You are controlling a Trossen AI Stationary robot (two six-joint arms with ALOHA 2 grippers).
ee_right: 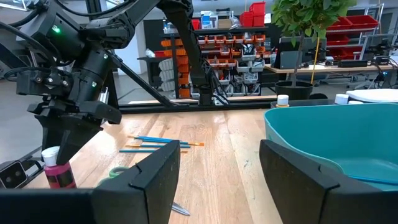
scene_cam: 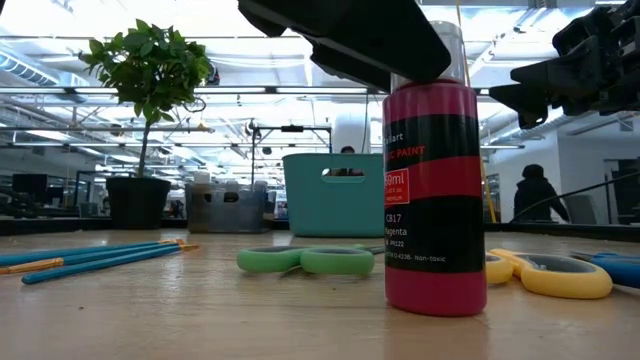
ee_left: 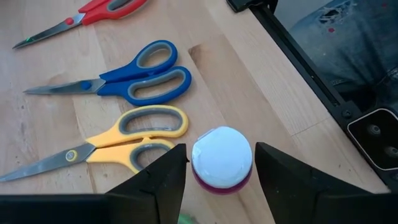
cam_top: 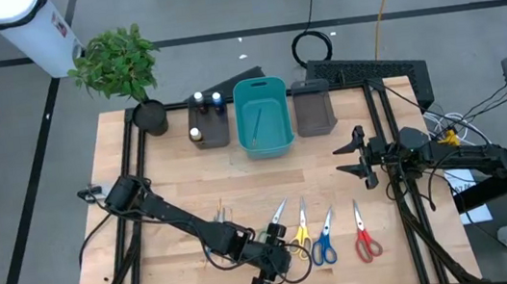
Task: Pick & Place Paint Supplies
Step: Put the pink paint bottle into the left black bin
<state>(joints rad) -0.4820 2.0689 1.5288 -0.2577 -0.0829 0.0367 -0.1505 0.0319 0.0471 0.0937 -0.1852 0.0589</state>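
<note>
Scissors [ee_left: 124, 138] lie beside the bottle [ee_left: 221, 158] between left tool [ee_left: 221, 177] fingers.

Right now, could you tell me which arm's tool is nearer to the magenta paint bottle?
Left. The left tool straddles the paint bottle; the right tool waits across the table.

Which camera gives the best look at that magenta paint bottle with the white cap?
The low view: the magenta paint bottle stands close up, label readable. The left wrist view shows only its white cap from above, between the left gripper's fingers. The right wrist view shows it small and far off; in the high view it is hidden.
</note>
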